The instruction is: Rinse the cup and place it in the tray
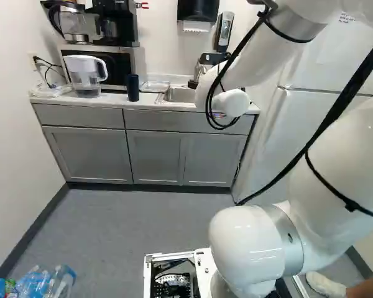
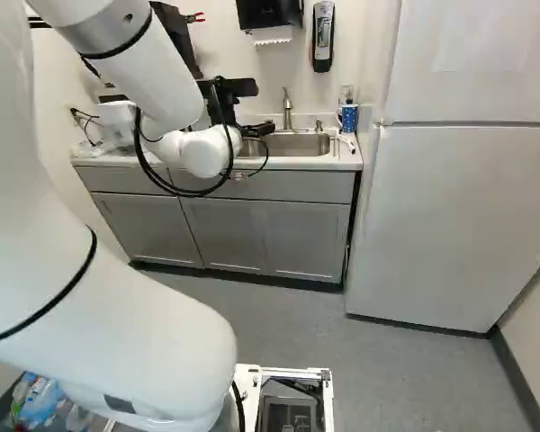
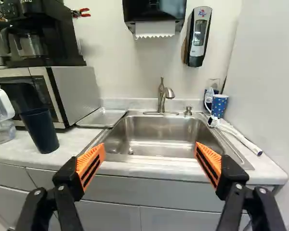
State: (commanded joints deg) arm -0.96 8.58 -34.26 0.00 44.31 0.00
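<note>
My gripper is before the sink, its fingers wide apart in the right base view. In the wrist view the gripper is open with nothing between its orange pads. A dark blue cup stands upright on the counter, off to one side of the fingers, beside the microwave; the left base view shows this cup too. The shallow metal tray lies between microwave and sink. Ahead of the gripper is the steel sink with its faucet. The arm hides cup and tray in the right base view.
Past the sink's other side stand a blue dotted mug and a white-handled brush. A water pitcher is by the microwave. A soap dispenser hangs on the wall; the fridge stands beside the counter.
</note>
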